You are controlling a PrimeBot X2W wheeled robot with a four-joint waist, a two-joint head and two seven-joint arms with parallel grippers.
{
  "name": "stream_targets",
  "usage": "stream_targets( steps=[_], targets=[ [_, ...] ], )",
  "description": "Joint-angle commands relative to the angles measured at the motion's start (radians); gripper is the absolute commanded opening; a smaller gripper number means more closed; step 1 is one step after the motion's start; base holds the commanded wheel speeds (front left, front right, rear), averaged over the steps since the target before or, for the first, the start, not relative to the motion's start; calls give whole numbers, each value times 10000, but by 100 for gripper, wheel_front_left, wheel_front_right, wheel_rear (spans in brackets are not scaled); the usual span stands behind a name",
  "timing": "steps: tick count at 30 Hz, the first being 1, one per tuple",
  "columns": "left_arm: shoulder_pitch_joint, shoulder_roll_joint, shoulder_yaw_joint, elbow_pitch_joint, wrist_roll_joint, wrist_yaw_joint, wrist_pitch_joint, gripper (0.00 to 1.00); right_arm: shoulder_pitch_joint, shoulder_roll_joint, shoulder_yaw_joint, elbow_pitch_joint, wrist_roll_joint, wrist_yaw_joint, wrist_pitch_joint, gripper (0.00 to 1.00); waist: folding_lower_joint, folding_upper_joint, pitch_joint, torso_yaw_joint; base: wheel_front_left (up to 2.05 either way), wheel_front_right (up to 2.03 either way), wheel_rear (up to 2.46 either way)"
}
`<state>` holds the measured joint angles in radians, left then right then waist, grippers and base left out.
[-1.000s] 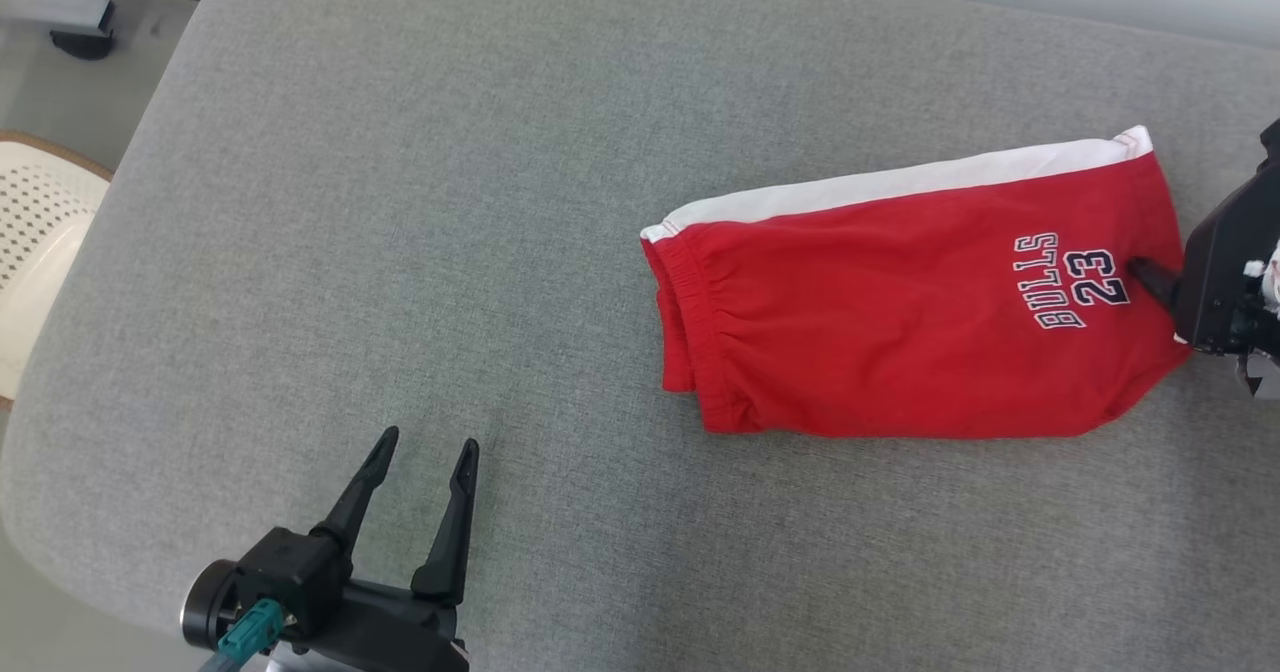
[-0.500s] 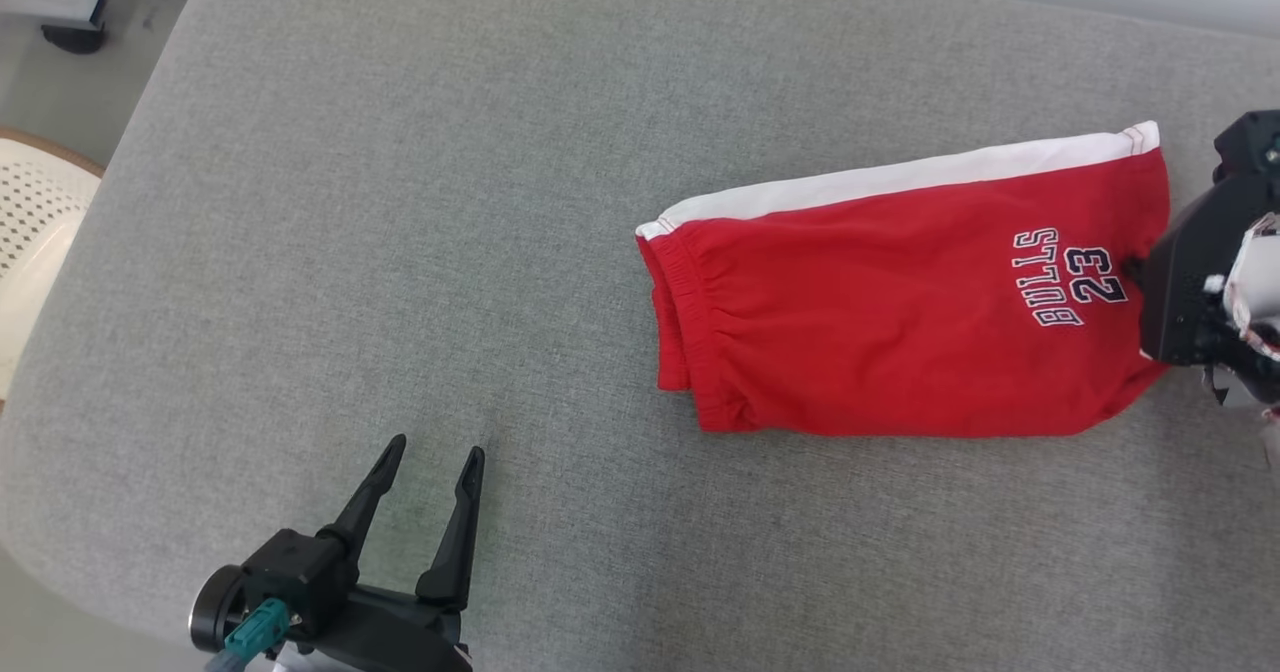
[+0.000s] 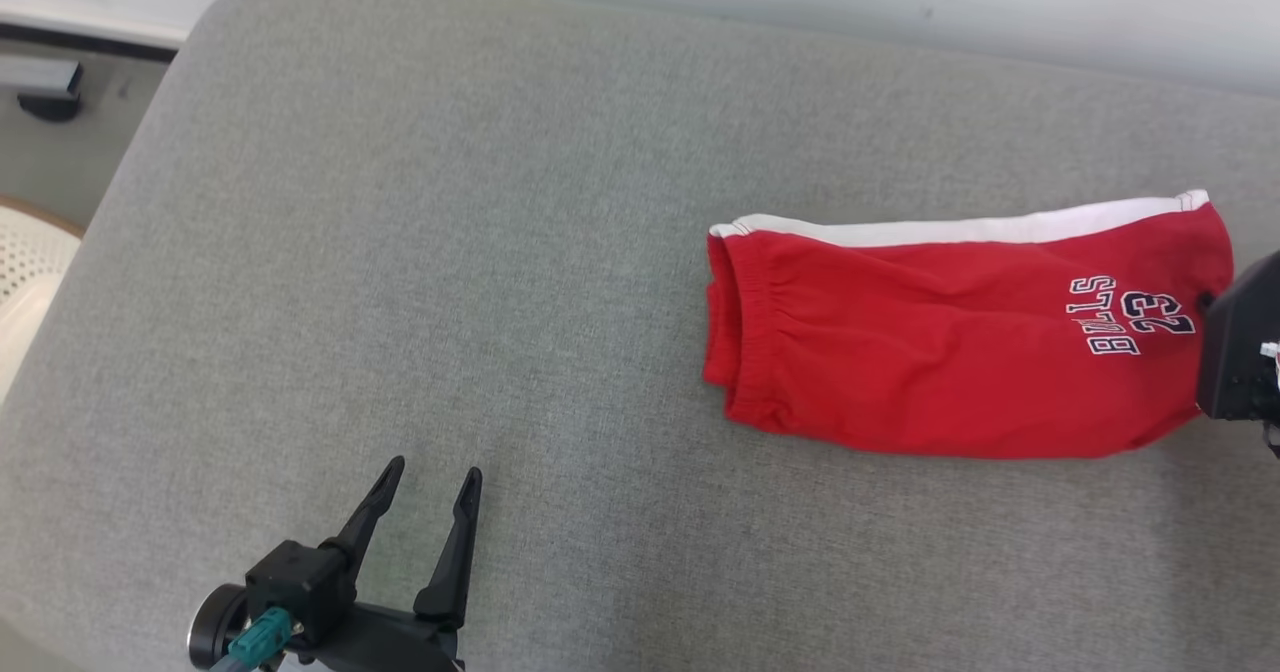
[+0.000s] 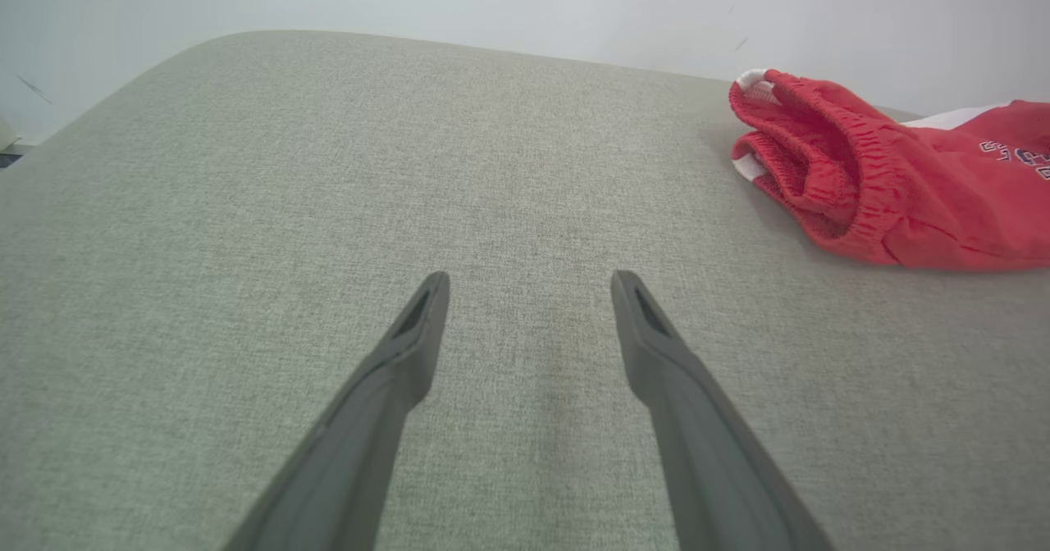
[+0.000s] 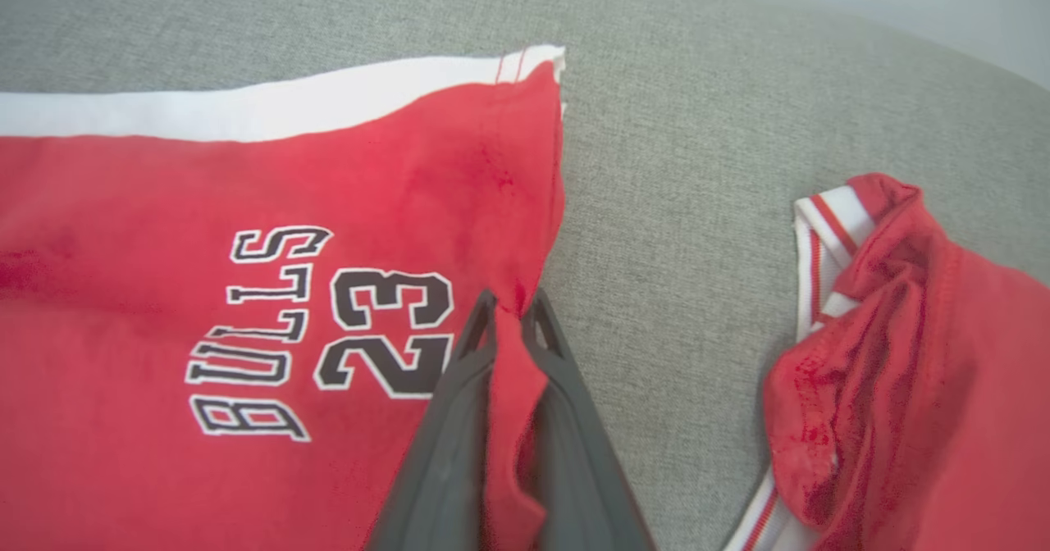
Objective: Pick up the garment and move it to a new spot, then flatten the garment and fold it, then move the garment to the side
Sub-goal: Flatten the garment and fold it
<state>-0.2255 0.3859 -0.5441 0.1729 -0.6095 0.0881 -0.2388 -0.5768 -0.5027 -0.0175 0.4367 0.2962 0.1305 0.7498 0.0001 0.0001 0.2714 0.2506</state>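
Feels like a home, or a room dressed as one: a broad grey fabric cushion (image 3: 400, 252) with rounded corners set against a plain pale wall (image 3: 900, 2), a red garment (image 3: 900, 372) lying on it, a white perforated basket (image 3: 25, 282) beside it.

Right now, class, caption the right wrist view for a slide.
Right gripper pinches the edge of red Bulls shorts on the grey cushion.
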Motion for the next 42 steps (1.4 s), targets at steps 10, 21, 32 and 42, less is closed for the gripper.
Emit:
stream_targets(
  steps=[10, 21, 32, 42],
  targets=[
    [485, 168, -26, -123, -198, 153, 188, 100, 822, 114, -867, -811, -1121, -1, -136, 0, -1, -1, -906, -337, 0, 0, 0],
    [870, 235, -178, -158, -330, 136, 252, 100, 1317, 818, 654, -2604, -940, -1, 131, 0, -1, -1, -1423, -327, 0, 0, 0],
    [669, 72, -390, -66, -385, 7, 220, 100, 17, 2202, 2007, -1319, -757, -1, 273, 0, -1, -1, -1339, 162, 0, 0, 0],
    [636, -195, -523, 263, -427, -154, 108, 100, -1005, 2403, 2991, 506, -198, -1, 135, 0, -1, -1, -1202, 932, 0, 0, 0]
  ],
)
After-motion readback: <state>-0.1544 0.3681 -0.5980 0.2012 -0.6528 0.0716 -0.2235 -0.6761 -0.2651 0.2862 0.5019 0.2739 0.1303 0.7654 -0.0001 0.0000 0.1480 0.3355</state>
